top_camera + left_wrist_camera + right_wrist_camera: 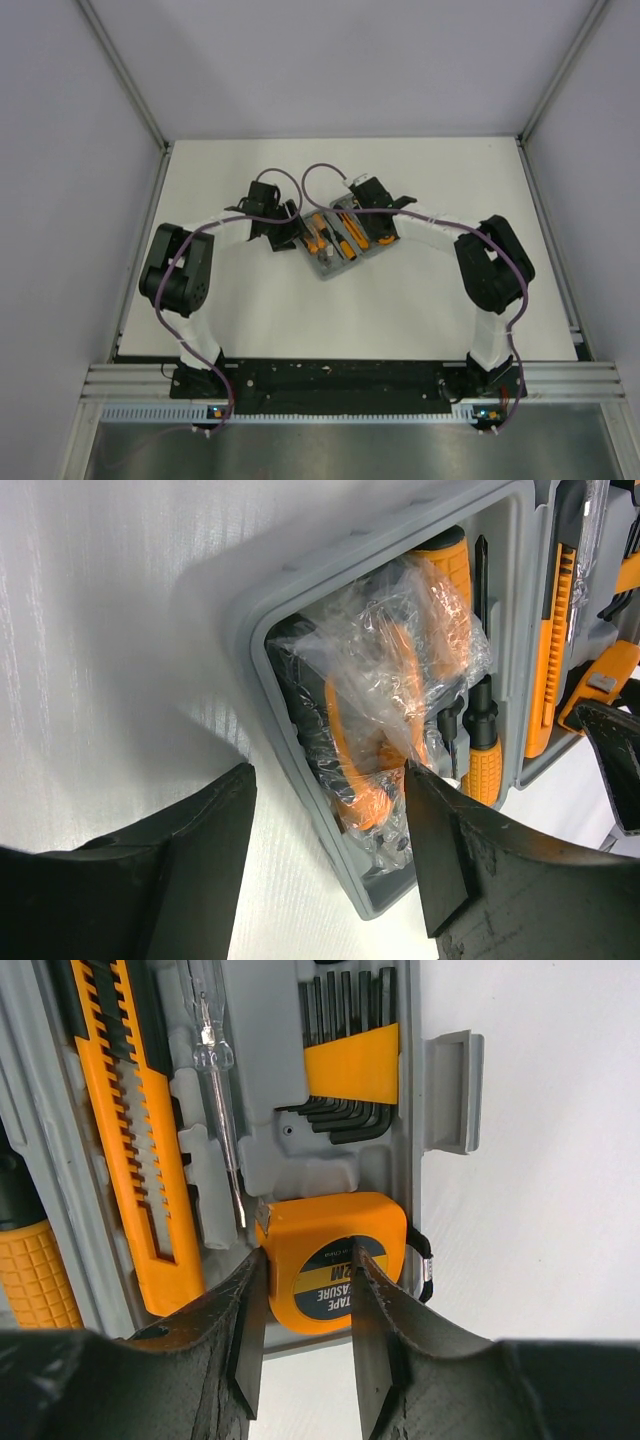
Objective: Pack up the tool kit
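Two arms reach inward over the white bench to the open grey case at its middle. The left end effector is at the case's left side, and the right end effector is at its far right.

Left wrist view: the fingers stand wide and released, straddling the case's corner rim. One is over the bench, the other over bagged orange pliers.

Right wrist view: the fingers are narrowed either side of the tape measure, which lies in its corner slot. Whether they grasp it cannot be told.
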